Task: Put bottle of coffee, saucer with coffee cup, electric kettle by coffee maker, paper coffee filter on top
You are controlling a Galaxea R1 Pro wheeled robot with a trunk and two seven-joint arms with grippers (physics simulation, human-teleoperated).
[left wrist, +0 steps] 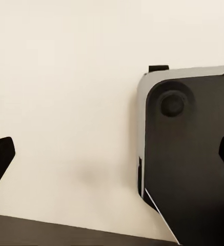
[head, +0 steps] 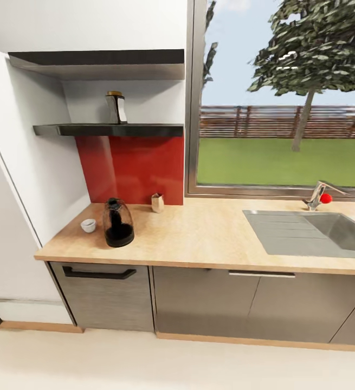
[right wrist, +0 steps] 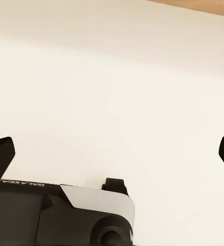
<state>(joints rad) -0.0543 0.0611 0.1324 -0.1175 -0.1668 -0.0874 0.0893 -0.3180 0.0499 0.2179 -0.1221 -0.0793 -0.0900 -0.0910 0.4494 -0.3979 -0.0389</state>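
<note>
The kitchen countertop (head: 210, 233) runs across the head view. The electric kettle (head: 117, 223), smoky glass on a black base, stands near its left end. A small white coffee cup (head: 88, 225) sits just left of it. A small pale paper coffee filter (head: 157, 202) rests by the red backsplash. The bottle of coffee (head: 116, 108) stands on the kitchen shelf (head: 109, 130). The coffee maker and saucer are out of view. My left gripper (left wrist: 112, 156) and right gripper (right wrist: 112, 154) hang open over the pale floor, holding nothing.
A steel sink (head: 318, 232) with a red-knobbed faucet (head: 319, 197) fills the counter's right end under a large window. A higher matching shelf (head: 98, 59) hangs above. A white wall (head: 31, 162) bounds the counter's left. My robot's dark base (left wrist: 194, 154) shows beside the left gripper.
</note>
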